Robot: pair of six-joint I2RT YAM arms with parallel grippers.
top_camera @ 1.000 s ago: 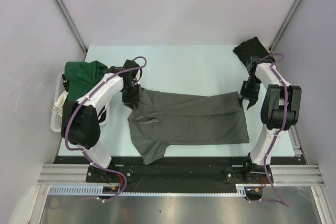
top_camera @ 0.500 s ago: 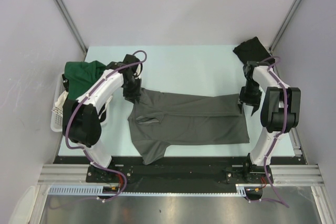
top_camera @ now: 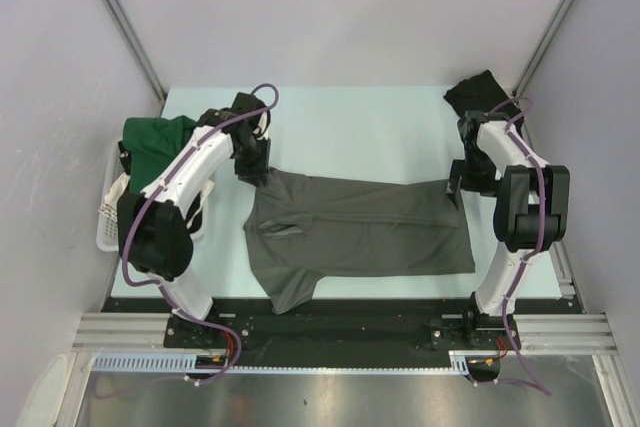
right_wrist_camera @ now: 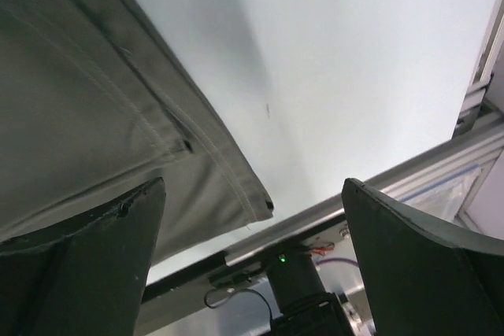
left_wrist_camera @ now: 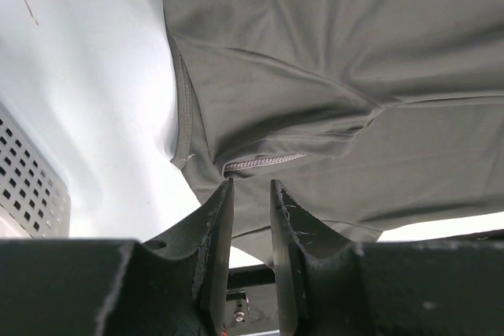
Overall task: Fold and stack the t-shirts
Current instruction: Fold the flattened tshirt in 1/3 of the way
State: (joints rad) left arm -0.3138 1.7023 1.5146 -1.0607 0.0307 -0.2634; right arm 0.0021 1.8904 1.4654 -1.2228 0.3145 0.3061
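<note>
A dark charcoal grey t-shirt lies partly folded across the middle of the table, one sleeve sticking out at the front left. My left gripper hovers at its back left corner. Its jaws stand a narrow gap apart with nothing between them, and the grey cloth lies beyond. My right gripper is at the shirt's back right edge, wide open and empty, with the hem corner just beside it. A black t-shirt lies folded at the back right. A dark green t-shirt hangs over the basket.
A white slatted basket stands off the table's left edge, under the green shirt. Metal frame posts rise at both back corners, and a rail runs along the near edge by the arm bases.
My right gripper's jaws have swung wide open and it has shifted slightly left along the shirt's edge. My left gripper has drawn back from the shirt's corner toward the rear. The grey shirt lies unchanged.
</note>
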